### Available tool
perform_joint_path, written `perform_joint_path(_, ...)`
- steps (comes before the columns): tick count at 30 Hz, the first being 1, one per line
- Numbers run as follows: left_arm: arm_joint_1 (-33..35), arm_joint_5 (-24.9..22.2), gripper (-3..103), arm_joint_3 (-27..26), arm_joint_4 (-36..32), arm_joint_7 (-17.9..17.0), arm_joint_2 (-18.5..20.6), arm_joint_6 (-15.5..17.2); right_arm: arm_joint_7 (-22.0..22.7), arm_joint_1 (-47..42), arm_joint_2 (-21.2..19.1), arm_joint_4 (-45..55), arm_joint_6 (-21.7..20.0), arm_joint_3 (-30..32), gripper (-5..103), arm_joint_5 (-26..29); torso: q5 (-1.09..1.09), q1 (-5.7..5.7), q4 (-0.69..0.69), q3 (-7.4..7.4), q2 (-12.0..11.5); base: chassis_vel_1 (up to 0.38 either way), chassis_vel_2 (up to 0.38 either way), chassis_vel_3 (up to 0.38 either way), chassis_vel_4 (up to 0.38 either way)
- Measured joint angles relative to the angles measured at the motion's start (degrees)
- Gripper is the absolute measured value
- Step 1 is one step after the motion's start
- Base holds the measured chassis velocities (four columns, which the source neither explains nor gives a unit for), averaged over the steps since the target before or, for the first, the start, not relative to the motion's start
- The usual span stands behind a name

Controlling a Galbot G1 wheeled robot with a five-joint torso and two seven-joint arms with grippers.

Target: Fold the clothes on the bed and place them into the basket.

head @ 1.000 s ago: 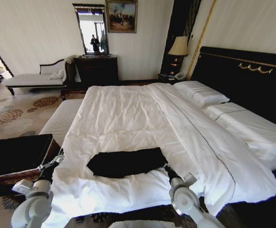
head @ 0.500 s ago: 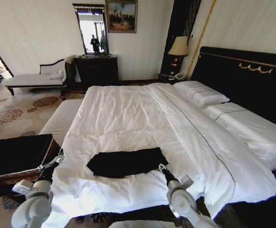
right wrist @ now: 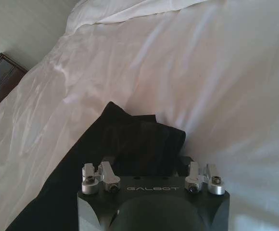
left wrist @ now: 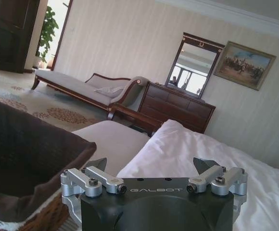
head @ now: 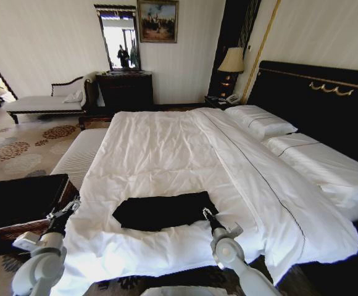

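Black folded T-shirt (head: pixel 163 211) on white-duvet bed (head: pixel 166 154), near edge. Right tool (head: pixel 206 213) spread open at its right end. Left tool (head: pixel 70 205) open beside dark woven wicker basket (head: pixel 21 203).

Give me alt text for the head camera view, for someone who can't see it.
A folded black T-shirt lies near the foot of a white bed, with the right gripper at its right edge. The left gripper hovers open beside a dark wicker basket left of the bed.
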Motion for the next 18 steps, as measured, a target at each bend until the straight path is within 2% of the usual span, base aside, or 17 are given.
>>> perform_joint_path(1, -0.18, 0.00, 100, -0.43, 0.67, 0.18, 0.59, -0.05, -0.10, 0.14, 0.09, -0.10, 0.03, -0.01, 60, -0.05, 0.00, 0.00, 0.00, 0.00, 0.00, 0.000, 0.000, 0.000, 0.000)
perform_joint_path(2, -0.18, 0.00, 100, -0.43, 0.67, 0.18, 0.59, -0.05, -0.10, 0.14, 0.09, -0.10, 0.03, -0.01, 60, -0.05, 0.00, 0.00, 0.00, 0.00, 0.00, 0.000, 0.000, 0.000, 0.000)
perform_joint_path(5, -0.34, 0.56, 100, -2.16, 6.45, 1.13, 4.38, -1.33, -0.63, 0.96, 0.95, -0.41, 0.17, -0.03, 44, -0.36, 0.01, 0.00, 0.02, 0.00, 0.00, 0.000, 0.000, 0.000, 0.000)
perform_joint_path(6, -0.34, 0.56, 100, -2.16, 6.45, 1.13, 4.38, -1.33, -0.63, 0.96, 0.95, -0.41, 0.17, -0.03, 44, -0.36, 0.01, 0.00, 0.02, 0.00, 0.00, 0.000, 0.000, 0.000, 0.000)
perform_joint_path(7, 0.10, 0.70, 100, -1.93, 7.53, 1.27, 4.81, -1.71, -0.87, 1.15, 1.26, -0.45, 0.31, -0.09, 38, -0.64, 0.01, 0.00, 0.00, 0.00, 0.00, 0.000, 0.000, 0.000, 0.000)
perform_joint_path(8, 0.48, 1.00, 100, -1.49, 8.00, 1.46, 4.84, -1.98, -1.12, 1.29, 1.43, -0.51, 0.43, -0.15, 38, -0.82, 0.00, 0.00, 0.02, 0.00, 0.00, 0.000, 0.000, 0.000, 0.000)
perform_joint_path(10, 1.31, 2.08, 100, -0.27, 7.89, 1.86, 4.03, -2.56, -2.05, 1.87, 1.74, -0.78, 0.81, -0.25, 28, -1.47, -0.01, 0.00, 0.03, 0.00, 0.00, 0.000, 0.000, 0.000, 0.000)
perform_joint_path(12, 1.54, 2.51, 100, 0.39, 7.28, 1.96, 3.24, -2.68, -2.47, 2.22, 1.77, -0.96, 0.94, -0.26, 28, -1.62, 0.00, 0.00, 0.03, 0.00, 0.00, 0.000, 0.000, 0.000, 0.000)
perform_joint_path(13, 1.62, 2.66, 100, 0.76, 6.85, 1.99, 2.74, -2.71, -2.80, 2.53, 1.76, -1.10, 1.02, -0.27, 17, -1.68, 0.00, 0.00, 0.02, 0.00, 0.00, 0.000, 0.000, 0.000, 0.000)
perform_joint_path(14, 1.67, 2.80, 100, 1.12, 6.41, 1.99, 2.23, -2.71, -3.09, 2.83, 1.73, -1.23, 1.07, -0.26, 17, -1.72, 0.00, 0.00, 0.01, 0.00, 0.00, 0.000, 0.000, 0.000, 0.000)
perform_joint_path(15, 1.69, 3.08, 100, 1.66, 5.74, 2.00, 1.45, -2.71, -3.84, 3.45, 1.47, -1.44, 1.17, -0.22, 7, -1.71, 0.01, 0.00, 0.01, 0.00, 0.00, 0.000, 0.000, 0.000, 0.000)
perform_joint_path(17, 1.71, 3.08, 100, 1.72, 5.57, 2.00, 1.39, -2.71, -4.18, 3.62, 1.29, -1.45, 1.22, -0.15, 7, -1.68, 0.01, 0.00, 0.01, 0.00, 0.00, 0.000, 0.000, 0.000, 0.000)
perform_joint_path(18, 1.72, 3.00, 100, 1.71, 5.49, 1.99, 1.44, -2.71, -4.50, 3.69, 1.04, -1.42, 1.29, -0.06, 3, -1.66, 0.01, 0.00, 0.01, 0.00, 0.00, 0.000, 0.000, 0.000, 0.000)
